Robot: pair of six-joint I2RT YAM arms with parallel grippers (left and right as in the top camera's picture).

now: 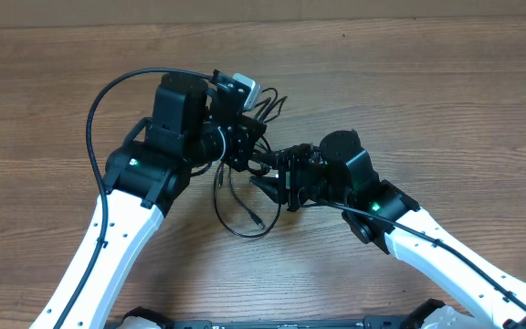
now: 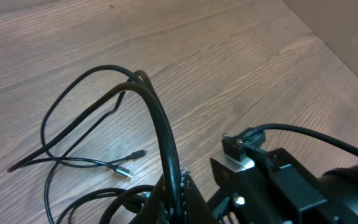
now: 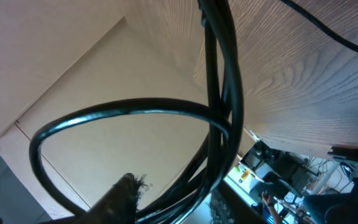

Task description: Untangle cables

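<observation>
The thin black cables (image 1: 237,225) are bunched between my two grippers at the table's middle, and one loop with a small plug end (image 1: 257,219) lies on the wood below them. My left gripper (image 1: 243,153) is shut on a bundle of cables (image 2: 157,115) that arches up from its jaws (image 2: 178,190). Two loose plug ends (image 2: 124,173) lie on the table beyond. My right gripper (image 1: 277,180) is close beside it. In the right wrist view, several cables (image 3: 225,93) run between its fingers (image 3: 179,202), which are closing on them, and one loop (image 3: 129,109) curls out to the left.
The wooden table (image 1: 427,82) stretches around both arms. The left arm's thick fixed wire (image 1: 94,119) arcs out to the left. The right arm's black wrist (image 2: 291,186) fills the lower right of the left wrist view, very near the left jaws.
</observation>
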